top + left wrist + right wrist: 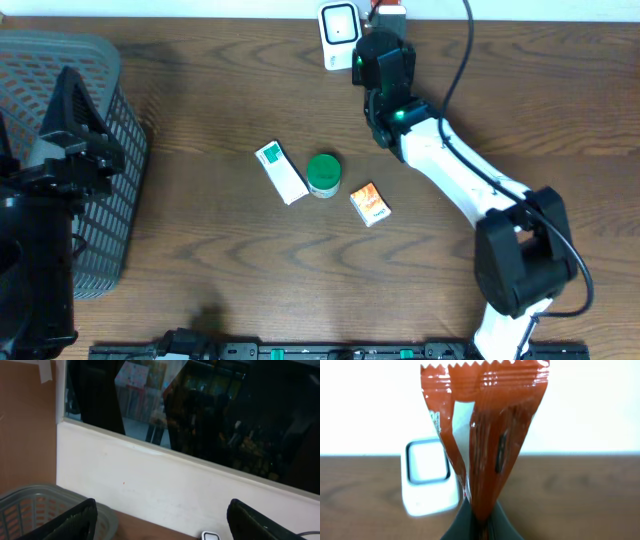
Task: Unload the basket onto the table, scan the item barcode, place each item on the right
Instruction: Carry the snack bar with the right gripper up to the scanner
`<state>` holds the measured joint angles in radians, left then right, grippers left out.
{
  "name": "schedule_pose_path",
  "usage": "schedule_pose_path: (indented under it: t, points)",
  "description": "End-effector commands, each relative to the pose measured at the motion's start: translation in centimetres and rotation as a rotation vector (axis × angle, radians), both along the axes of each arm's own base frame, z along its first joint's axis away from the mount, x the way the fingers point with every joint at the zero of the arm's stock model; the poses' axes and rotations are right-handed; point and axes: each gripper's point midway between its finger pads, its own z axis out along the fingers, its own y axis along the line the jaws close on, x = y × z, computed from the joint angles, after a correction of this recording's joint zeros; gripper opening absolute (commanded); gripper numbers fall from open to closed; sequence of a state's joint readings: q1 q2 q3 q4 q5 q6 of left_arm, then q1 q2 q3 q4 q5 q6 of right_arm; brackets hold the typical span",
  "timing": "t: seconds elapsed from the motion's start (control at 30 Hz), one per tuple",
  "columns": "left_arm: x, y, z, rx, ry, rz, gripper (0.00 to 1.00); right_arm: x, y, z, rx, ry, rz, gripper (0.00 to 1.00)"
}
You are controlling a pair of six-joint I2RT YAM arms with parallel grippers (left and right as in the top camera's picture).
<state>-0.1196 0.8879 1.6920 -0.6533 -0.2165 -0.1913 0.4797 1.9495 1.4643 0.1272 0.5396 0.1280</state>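
Observation:
My right gripper [481,525] is shut on the bottom edge of a red-brown snack packet [487,430], which stands upright with its zigzag seal at the top. The white scanner [427,477] stands just behind and left of the packet, its window facing me. I cannot make out a barcode on the side that shows. In the overhead view the right gripper [380,32] holds the packet [388,12] at the table's far edge, right beside the scanner [338,35]. My left gripper [162,522] is open and empty, over the grey basket [30,505].
A white-and-green box [281,171], a green round tub [323,174] and a small orange box [370,203] lie mid-table. The grey mesh basket [115,110] fills the left side, with the left arm above it. A white wall runs along the table's far edge.

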Motion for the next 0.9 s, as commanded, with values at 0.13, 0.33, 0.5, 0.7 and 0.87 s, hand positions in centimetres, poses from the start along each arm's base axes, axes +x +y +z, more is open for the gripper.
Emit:
schedule_pose_path:
  t: [0.13,0.33,0.5,0.7,0.87]
  points:
    - [-0.1,0.2,0.1,-0.013,-0.006,0.007,0.83,3.3,1.1,1.1,-0.304,-0.239,-0.007,0.01]
    - [-0.1,0.2,0.1,-0.013,-0.007,0.007,0.83,5.0,2.8,-1.3,-0.425,-0.353,0.03,0.01]
    - [-0.1,0.2,0.1,-0.013,-0.007,0.007,0.83,7.9,5.4,-3.5,-0.458,-0.359,0.086,0.01]
    - [-0.1,0.2,0.1,-0.013,-0.006,0.007,0.83,11.9,9.3,-3.2,-0.47,-0.372,0.174,0.01]
    - [-0.1,0.2,0.1,-0.013,-0.006,0.007,0.83,13.1,11.6,-3.9,-0.542,-0.387,0.267,0.01]
